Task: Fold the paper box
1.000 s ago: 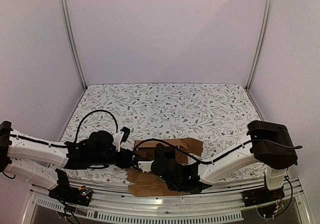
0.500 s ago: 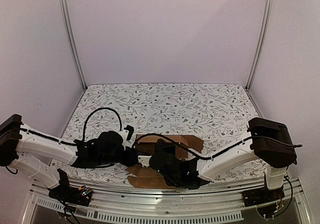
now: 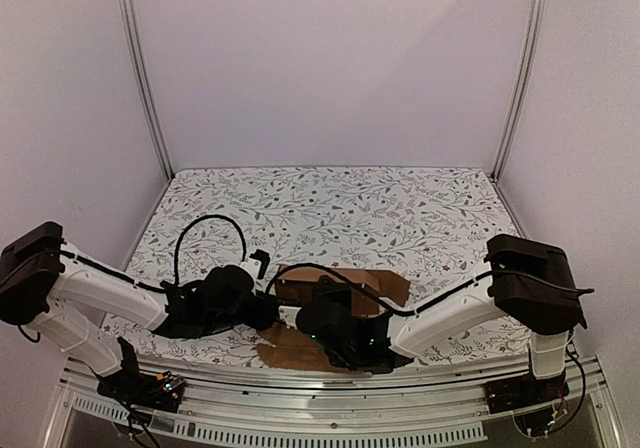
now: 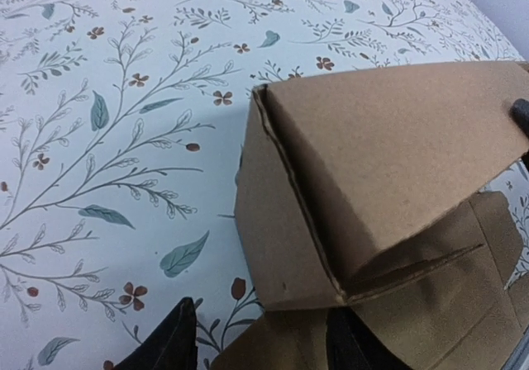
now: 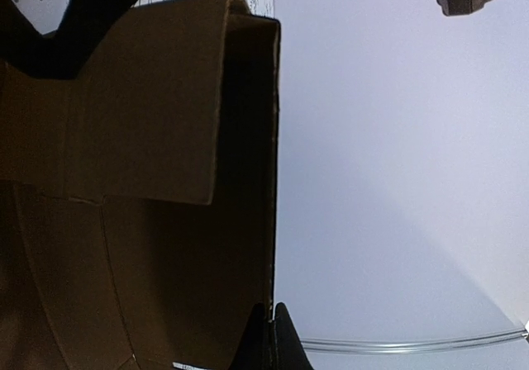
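Both arms reach farther in from the near edge than a second ago, carrying the paper box [image 3: 385, 286] at six o'clock on the table [image 3: 330, 203]. Right gripper [image 5: 269, 337] pinches a panel's edge; left gripper [image 4: 264, 345], fingers apart, straddles a flap on its nine o'clock side. Light, stiff cardboard probably creases easily and is best held near scored folds.

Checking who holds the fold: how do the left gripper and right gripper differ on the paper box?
The right gripper is pinched shut on a thin edge of the paper box; the left gripper has fingers apart with cardboard between them. The left gripper's view faces the floral tablecloth, the right gripper's faces the wall. Both have black fingers at the box.
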Robot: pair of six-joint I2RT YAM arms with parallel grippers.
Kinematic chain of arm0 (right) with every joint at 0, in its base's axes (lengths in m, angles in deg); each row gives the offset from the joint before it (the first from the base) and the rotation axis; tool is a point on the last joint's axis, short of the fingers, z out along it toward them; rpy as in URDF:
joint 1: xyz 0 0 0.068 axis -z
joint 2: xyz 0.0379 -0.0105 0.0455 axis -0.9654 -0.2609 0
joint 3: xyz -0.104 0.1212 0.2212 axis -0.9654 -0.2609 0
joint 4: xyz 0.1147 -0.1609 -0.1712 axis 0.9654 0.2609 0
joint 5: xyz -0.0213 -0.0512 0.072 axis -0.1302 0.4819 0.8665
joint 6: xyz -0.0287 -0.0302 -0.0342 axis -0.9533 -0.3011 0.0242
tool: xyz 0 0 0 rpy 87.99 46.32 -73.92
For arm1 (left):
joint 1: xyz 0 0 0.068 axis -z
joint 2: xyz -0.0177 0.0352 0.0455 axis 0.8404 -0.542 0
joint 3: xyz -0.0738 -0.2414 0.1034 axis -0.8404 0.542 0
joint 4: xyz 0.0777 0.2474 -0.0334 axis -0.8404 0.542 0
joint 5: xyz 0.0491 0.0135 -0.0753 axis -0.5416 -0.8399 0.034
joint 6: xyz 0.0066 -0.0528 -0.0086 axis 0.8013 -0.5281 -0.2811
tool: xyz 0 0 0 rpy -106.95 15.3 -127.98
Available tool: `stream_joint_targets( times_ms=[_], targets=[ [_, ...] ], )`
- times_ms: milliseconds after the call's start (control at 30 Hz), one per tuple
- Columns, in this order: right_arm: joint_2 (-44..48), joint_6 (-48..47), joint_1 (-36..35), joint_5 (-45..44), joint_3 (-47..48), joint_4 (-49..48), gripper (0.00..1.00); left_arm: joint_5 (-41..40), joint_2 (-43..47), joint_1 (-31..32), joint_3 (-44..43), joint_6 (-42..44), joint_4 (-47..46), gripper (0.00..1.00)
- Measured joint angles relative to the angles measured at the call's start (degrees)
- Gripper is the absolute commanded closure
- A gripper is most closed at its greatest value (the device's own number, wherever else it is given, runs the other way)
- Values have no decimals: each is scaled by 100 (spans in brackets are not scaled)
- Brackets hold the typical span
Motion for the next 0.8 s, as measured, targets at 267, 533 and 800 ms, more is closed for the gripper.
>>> stream_joint_targets(
  times_ms=[267,533,800],
  targets=[
    [-168,160,24,-94,0,-11,100,-129,-363,-22,7,92,-345,43],
    [-181,356,39,-138,-13,-46,100,-70,-542,-48,179,195,-1029,37],
    [-142,540,44,-229,-170,-103,100,44,-1008,-68,201,326,-1849,31]
  ],
)
